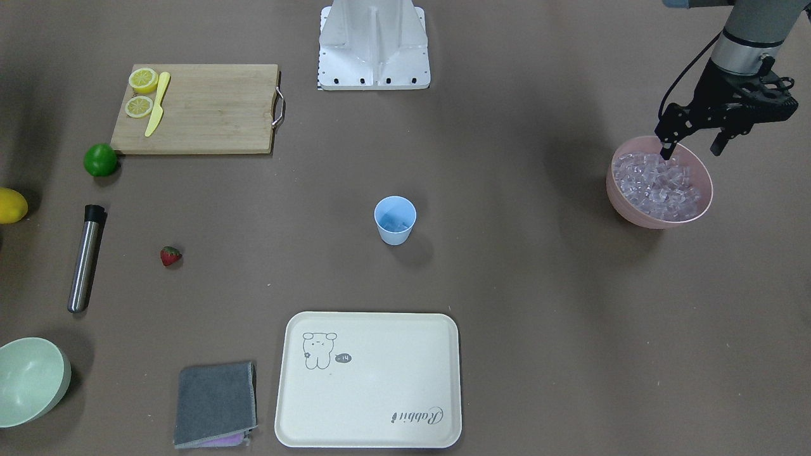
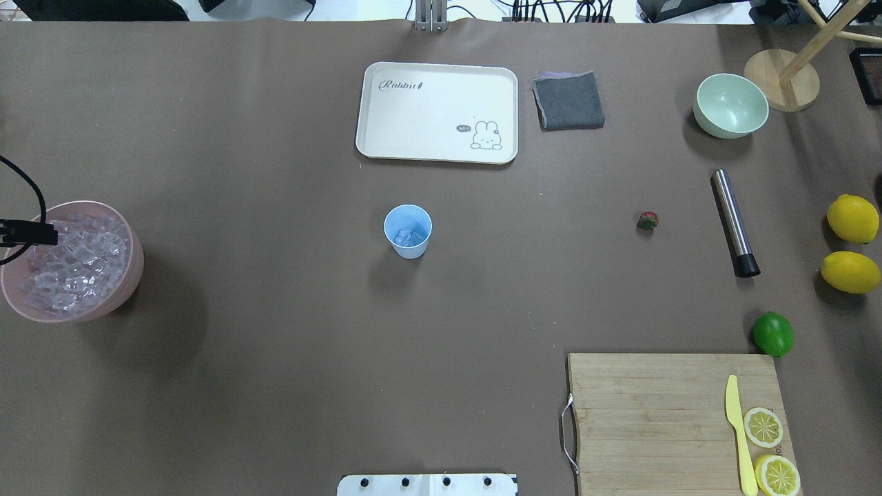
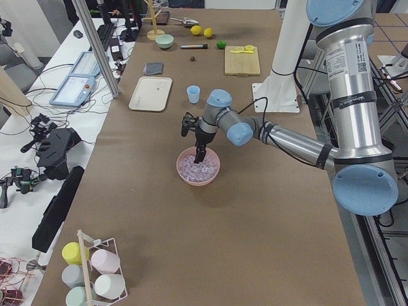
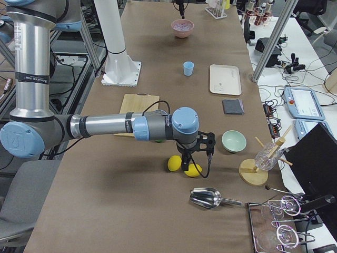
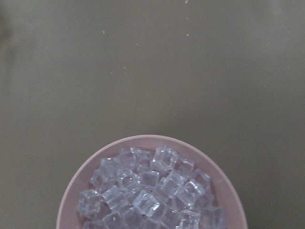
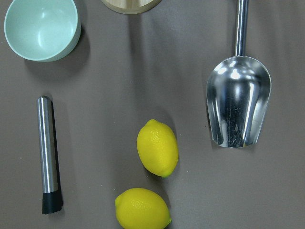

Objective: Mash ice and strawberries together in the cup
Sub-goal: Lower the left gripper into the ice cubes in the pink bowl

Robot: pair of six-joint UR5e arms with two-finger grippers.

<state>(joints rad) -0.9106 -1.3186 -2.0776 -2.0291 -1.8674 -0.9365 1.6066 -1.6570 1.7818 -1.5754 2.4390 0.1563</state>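
Over the pink bowl (image 1: 624, 212) of ice (image 1: 659, 183), left gripper (image 1: 690, 150) angled down, fingers (image 1: 666, 151) apart, right gripper (image 4: 194, 161) above lemons (image 4: 174, 164), also open.

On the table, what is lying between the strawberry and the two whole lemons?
A steel muddler with a black tip lies between the strawberry and the lemons, touching neither. The overhead exterior view shows this best.

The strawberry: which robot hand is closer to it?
The right gripper. It hangs over the two lemons, at the same end of the table as the strawberry. The left gripper is far across the table, over the pink bowl of ice.
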